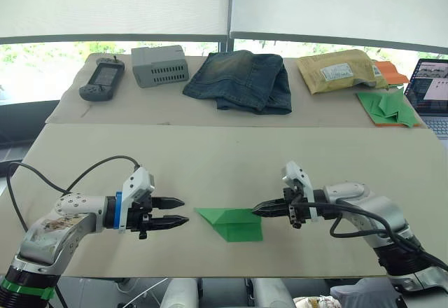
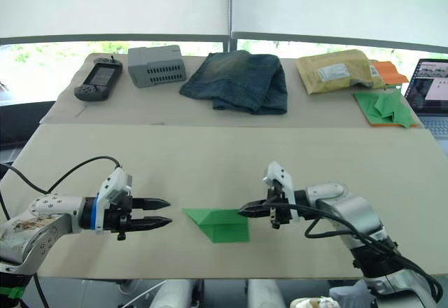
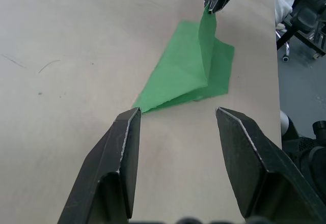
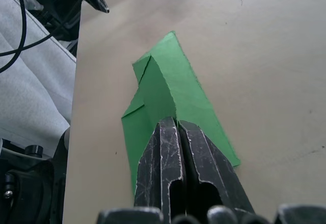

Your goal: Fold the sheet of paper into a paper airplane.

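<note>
Big beige tabletop in front of me, and the far one behind it holds folded jeans, a padded yellow mailer with a white label too small for me to read, a grey vented box, a laptop, a heap of green darts on an orange sheet and a black handheld controller. No brand I can make out on anything. The sheet of paper lies near my edge, partly folded with a point toward my left side. My right gripper has its fingers pinched onto a raised flap at the sheet's right edge. My left gripper hangs just beside the point, fingers spread, holding nothing.
</note>
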Robot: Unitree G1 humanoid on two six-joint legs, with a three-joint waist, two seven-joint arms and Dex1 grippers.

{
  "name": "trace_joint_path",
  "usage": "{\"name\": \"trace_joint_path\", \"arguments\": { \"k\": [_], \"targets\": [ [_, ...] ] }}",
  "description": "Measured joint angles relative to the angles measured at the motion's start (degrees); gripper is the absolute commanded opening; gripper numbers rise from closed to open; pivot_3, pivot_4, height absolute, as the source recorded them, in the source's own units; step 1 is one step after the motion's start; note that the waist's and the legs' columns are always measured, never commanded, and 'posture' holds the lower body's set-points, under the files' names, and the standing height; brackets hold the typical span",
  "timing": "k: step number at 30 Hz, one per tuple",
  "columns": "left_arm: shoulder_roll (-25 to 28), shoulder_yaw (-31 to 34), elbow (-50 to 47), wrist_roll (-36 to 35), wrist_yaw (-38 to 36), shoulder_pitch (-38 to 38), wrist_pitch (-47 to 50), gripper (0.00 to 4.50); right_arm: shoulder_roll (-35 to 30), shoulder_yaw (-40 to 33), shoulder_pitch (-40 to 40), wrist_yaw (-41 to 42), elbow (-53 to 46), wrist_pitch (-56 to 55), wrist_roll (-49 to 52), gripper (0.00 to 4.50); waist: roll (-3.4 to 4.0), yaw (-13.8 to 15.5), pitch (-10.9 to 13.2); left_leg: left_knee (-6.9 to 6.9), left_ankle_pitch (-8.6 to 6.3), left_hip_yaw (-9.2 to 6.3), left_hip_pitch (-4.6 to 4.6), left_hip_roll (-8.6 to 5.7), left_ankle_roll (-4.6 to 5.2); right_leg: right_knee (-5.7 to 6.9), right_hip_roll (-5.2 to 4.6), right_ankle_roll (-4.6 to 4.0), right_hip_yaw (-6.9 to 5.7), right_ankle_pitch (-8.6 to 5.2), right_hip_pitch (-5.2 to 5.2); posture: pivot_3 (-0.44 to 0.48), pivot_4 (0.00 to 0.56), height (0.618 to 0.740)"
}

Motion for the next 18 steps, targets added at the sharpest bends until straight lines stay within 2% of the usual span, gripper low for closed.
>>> {"name": "trace_joint_path", "arguments": {
  "k": [6,12,14,16,18],
  "targets": [
    [-1.0,-0.3,1.4,-0.4,-0.1,-1.9,-0.1,2.47,0.1,-3.8,-5.3,-0.9,-0.6,-3.4,-0.2,0.05,0.01,-0.3,0.0,0.0,0.0,0.02,0.01,0.01,0.0,0.01,0.02,0.01,0.0,0.01,-0.02,0.0,0.15,0.728],
    [-1.8,-0.7,3.7,-0.3,-0.2,-3.3,-0.5,2.47,1.5,-4.5,-8.3,-3.2,-1.6,-17.8,-7.7,0.05,0.02,-0.1,0.0,-0.04,-0.01,0.0,-0.04,-0.02,-0.02,0.0,0.02,-0.01,-0.01,0.0,-0.05,0.0,0.15,0.728],
    [-2.5,-1.0,4.3,-0.3,-0.2,-3.4,-0.5,2.47,1.5,-3.0,-9.7,-3.6,0.8,-29.3,-14.5,0.05,0.02,-0.1,0.0,0.02,-0.01,0.08,-0.05,-0.03,-0.02,-0.02,-0.04,0.06,0.0,0.04,-0.05,0.0,0.15,0.728],
    [-3.0,-1.5,4.4,-0.5,-0.2,-3.8,-0.4,2.47,1.4,-1.0,-11.9,-4.9,5.5,-46.7,-23.4,0.05,0.01,-0.2,0.0,0.06,-0.01,0.12,-0.02,-0.05,-0.02,-0.03,-0.07,0.1,0.01,0.06,-0.02,0.0,0.15,0.728],
    [-3.0,-1.5,4.4,-0.5,-0.3,-4.0,-0.3,2.47,1.3,0.2,-12.7,-7.0,9.0,-57.0,-29.1,0.05,0.01,-0.2,0.0,0.04,-0.01,0.13,0.02,-0.05,-0.02,-0.02,-0.06,0.08,0.01,0.05,-0.02,0.0,0.15,0.728]
  ]
}}
